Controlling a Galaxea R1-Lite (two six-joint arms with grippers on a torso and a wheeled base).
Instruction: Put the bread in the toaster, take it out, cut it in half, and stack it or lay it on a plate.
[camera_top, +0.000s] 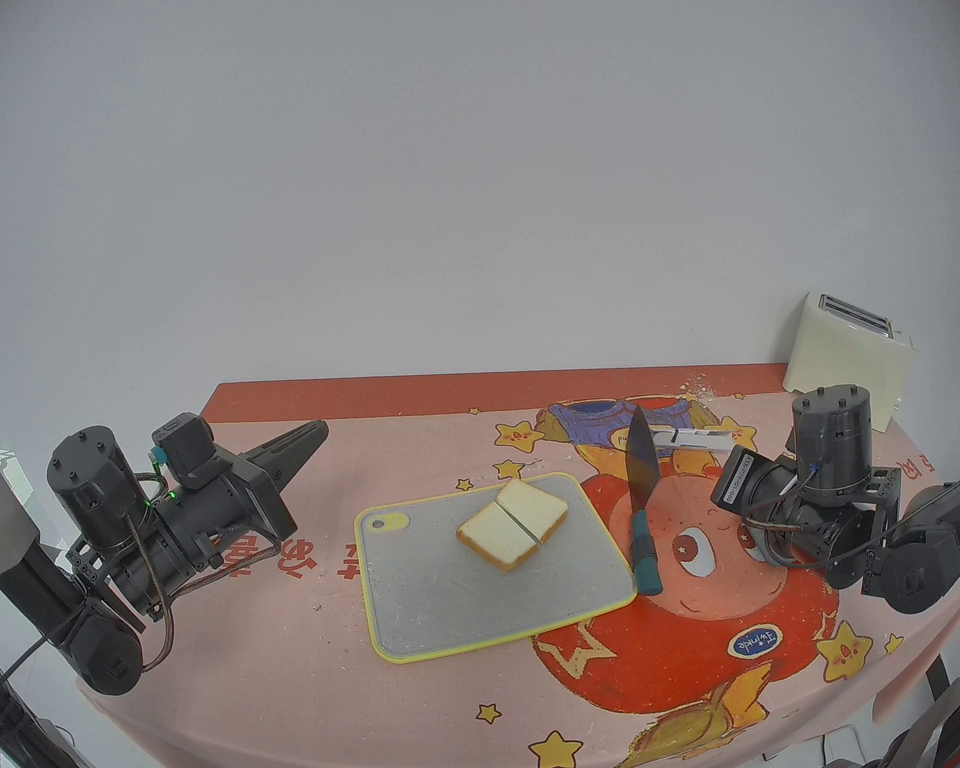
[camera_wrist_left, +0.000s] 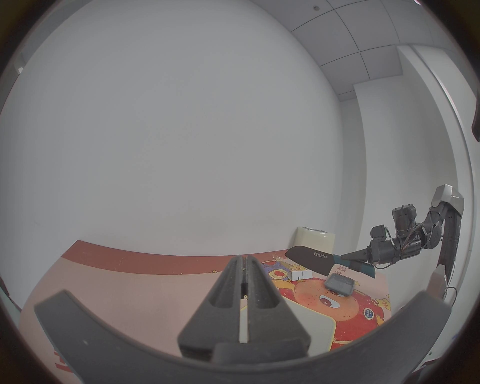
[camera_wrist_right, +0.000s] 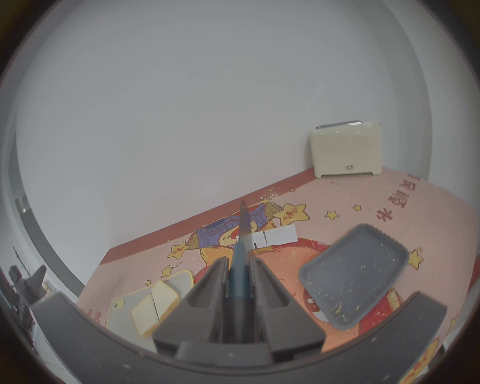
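Note:
Two halves of toasted bread (camera_top: 512, 522) lie side by side on a grey cutting board (camera_top: 440, 600) with a yellow rim, at the table's middle. In the right wrist view my right gripper (camera_wrist_right: 239, 262) is shut on the teal handle of a dark-bladed knife (camera_wrist_right: 244, 220). In the head view the knife (camera_top: 641, 500) is just right of the board, its tip pointing to the back. A grey plate (camera_wrist_right: 350, 275) sits beside that gripper. My left gripper (camera_top: 318, 430) is shut with nothing in it, over the table's left side and well away from the board.
A cream toaster (camera_top: 850, 360) stands at the back right corner with its slots bare. A white knife sheath (camera_top: 690, 437) lies behind the knife. Crumbs dot the cloth near the back edge. A wall rises right behind the table.

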